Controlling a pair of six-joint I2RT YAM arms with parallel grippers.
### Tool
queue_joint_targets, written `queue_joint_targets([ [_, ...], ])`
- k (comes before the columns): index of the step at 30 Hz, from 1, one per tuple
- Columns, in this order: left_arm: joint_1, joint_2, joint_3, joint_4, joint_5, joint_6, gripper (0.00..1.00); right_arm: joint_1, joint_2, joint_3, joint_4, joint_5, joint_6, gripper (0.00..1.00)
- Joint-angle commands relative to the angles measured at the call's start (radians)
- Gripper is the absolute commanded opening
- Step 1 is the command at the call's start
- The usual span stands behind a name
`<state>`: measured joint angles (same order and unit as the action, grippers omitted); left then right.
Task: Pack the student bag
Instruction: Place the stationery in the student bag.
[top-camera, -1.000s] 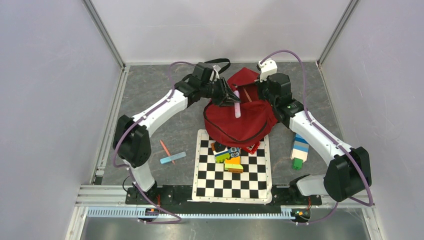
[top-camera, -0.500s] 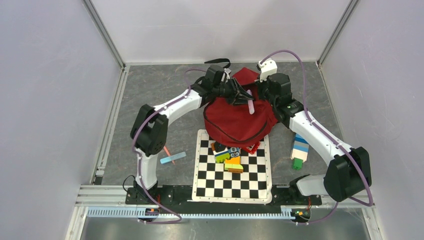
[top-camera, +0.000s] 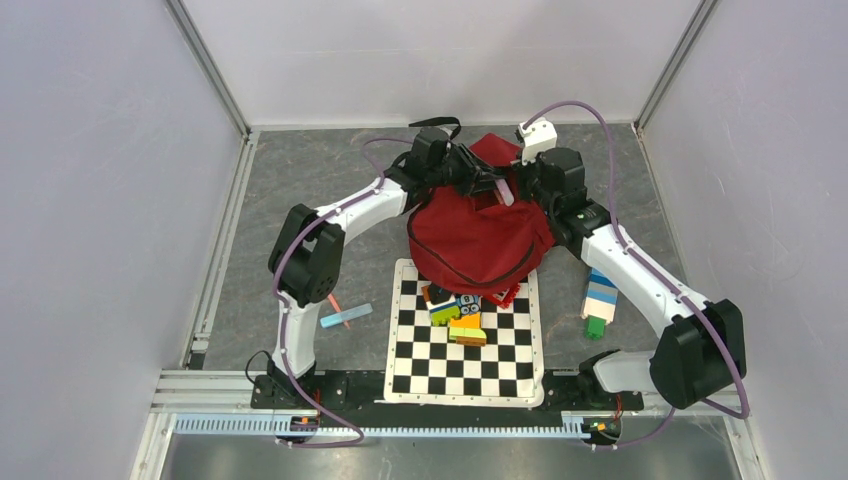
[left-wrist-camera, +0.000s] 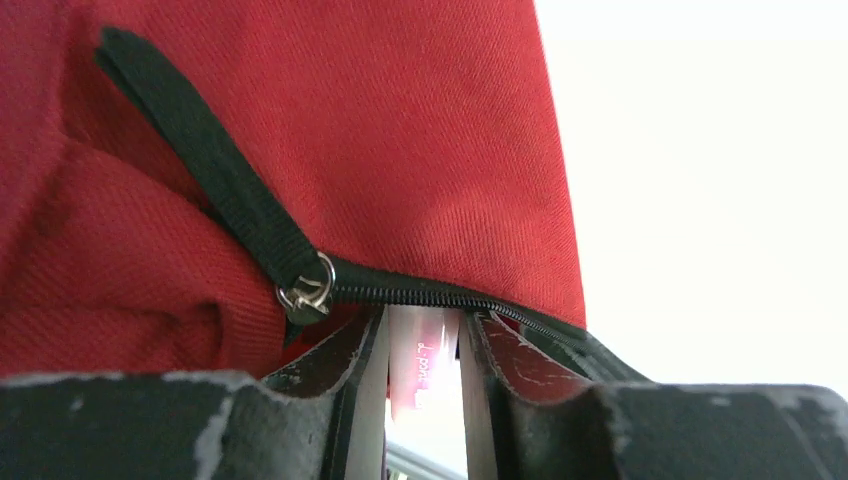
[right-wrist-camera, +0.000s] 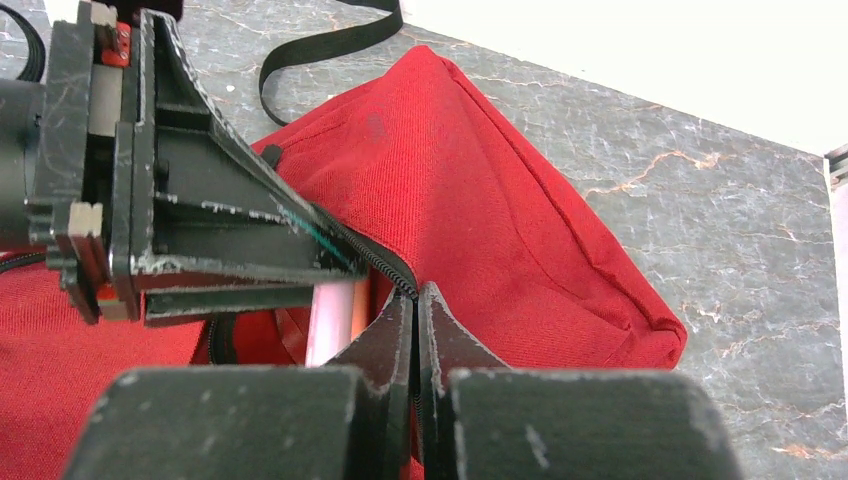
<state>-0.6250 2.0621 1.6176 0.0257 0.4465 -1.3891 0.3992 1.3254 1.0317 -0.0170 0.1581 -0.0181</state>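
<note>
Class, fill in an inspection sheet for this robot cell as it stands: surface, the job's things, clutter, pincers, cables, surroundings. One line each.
Surface: grey marbled table, with a checkerboard mat at its near edge.
Job's things: student bag lies at the mat's far edge.
Clutter: toy blocks on the mat; block stack to the mat's right; blue bar and orange pencil to the mat's left.
Pincers: left pincer holds a pink tube at the bag's zip; right pincer is shut on the bag's zip edge.
Cables: purple cables loop along both arms.
Surroundings: white walls, metal frame posts.
</note>
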Motion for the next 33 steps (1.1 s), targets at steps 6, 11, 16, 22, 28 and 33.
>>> queue_joint_targets([
  [6,0.003,0.041,0.067,0.092,-0.178,-0.078,0.09,0.004,-0.051,0.010,0.084,-0.008,0.017,0.00],
  [11,0.001,0.091,0.131,0.048,-0.155,-0.049,0.18,0.005,-0.042,0.015,0.083,-0.011,0.017,0.00],
  [16,0.003,0.097,0.135,0.048,-0.149,-0.015,0.35,0.006,-0.037,0.017,0.082,-0.009,0.017,0.00],
  [22,0.004,0.078,0.137,-0.005,-0.143,0.052,0.59,0.005,-0.031,0.020,0.080,-0.002,0.016,0.00],
  [28,0.004,-0.017,0.082,-0.081,-0.144,0.209,0.69,0.005,-0.034,0.025,0.077,0.007,0.010,0.00],
  [33,0.005,-0.169,-0.016,-0.143,-0.165,0.455,0.69,0.005,-0.035,0.022,0.077,0.008,0.010,0.00],
])
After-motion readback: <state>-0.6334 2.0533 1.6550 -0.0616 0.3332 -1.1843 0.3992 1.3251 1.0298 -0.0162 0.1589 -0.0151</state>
